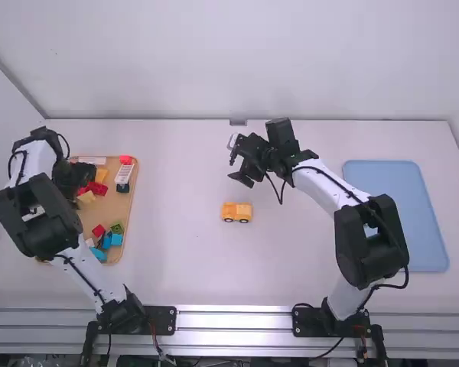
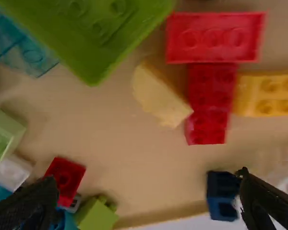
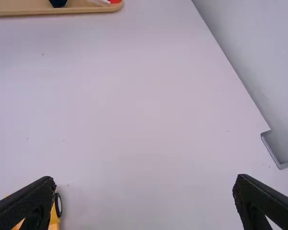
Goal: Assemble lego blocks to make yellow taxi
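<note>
We see the left gripper over the wooden tray, its fingers parted and holding nothing; in the high view its own black body makes the tips hard to pick out and hides part of the tray. Beneath it, the left wrist view gives us two red bricks touching, a yellow brick cut off by the edge, and a curved yellow piece beside them. We also find a large green piece and a translucent blue brick, both cropped, while the small red brick is partly covered by a fingertip. The dark blue block is blurred, and we cannot make out the pale shape near it. The right gripper is above the table, spread and empty. Nearer the camera, the yellow toy car stands on its wheels near the table's middle; in the right wrist view a finger hides much of it. Well off to the right lies a flat blue tray, its near corner close to the right arm.
</note>
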You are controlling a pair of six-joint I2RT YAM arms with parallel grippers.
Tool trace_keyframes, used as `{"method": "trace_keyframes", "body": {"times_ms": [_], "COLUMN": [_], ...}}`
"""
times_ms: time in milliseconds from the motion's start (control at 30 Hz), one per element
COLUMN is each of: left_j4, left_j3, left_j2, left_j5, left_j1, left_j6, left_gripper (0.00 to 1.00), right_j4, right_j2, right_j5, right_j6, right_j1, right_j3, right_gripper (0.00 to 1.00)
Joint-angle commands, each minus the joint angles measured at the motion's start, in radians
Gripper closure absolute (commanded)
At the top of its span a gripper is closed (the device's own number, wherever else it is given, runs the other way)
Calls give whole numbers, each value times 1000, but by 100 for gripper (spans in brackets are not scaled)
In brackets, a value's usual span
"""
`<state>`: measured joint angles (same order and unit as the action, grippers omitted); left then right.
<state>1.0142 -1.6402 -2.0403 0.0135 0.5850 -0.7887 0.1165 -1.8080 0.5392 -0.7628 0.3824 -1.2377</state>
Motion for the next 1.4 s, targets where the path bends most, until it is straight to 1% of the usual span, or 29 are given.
{"method": "trace_keyframes", "body": {"times_ms": [0, 333, 467, 567, 700, 833, 900, 1000, 1067, 1133, 1267, 1367], "left_j4": [11, -26, -31, -45, -60, -66, -53, -41, -27, -25, -49, -90], "left_j3": [13, 8, 8, 7, 8, 12, 12, 12, 12, 12, 11, 11], "left_j2": [-10, -112, -114, -114, -114, -114, -114, -114, -114, -114, -114, -114], "left_j5": [76, 61, 98, 110, 117, 150, 164, 160, 160, 160, 158, 117], "left_j1": [-3, 24, 21, 21, 23, 18, 17, 17, 17, 17, 17, 17], "left_j6": [-124, -140, -178, -189, -204, -277, -348, -420, -484, -512, -520, -474], "left_gripper": [1, 1, 2, 2, 5, 3, 2, 2, 0, 1, 1, 1], "right_j4": [5, 31, 30, 30, 30, 30, 29, 22, 22, 22, 23, 21], "right_j2": [18, 18, 18, 18, 18, 18, 18, 18, 18, 18, 18, 18], "right_j5": [-2, -2, -4, -45, -104, -121, -121, -121, -121, -121, -121, -122], "right_j6": [3, 3, 2, 2, 2, 2, 3, 3, 3, 3, 2, 2], "right_j1": [-2, -3, -3, -3, -2, -2, -2, -2, -2, -2, -2, -2], "right_j3": [-19, -19, -19, -19, -19, -19, -19, -19, -19, -19, -19, -19], "right_gripper": [1, 1, 1, 1, 1, 1, 1, 1, 1, 1, 1, 1]}}
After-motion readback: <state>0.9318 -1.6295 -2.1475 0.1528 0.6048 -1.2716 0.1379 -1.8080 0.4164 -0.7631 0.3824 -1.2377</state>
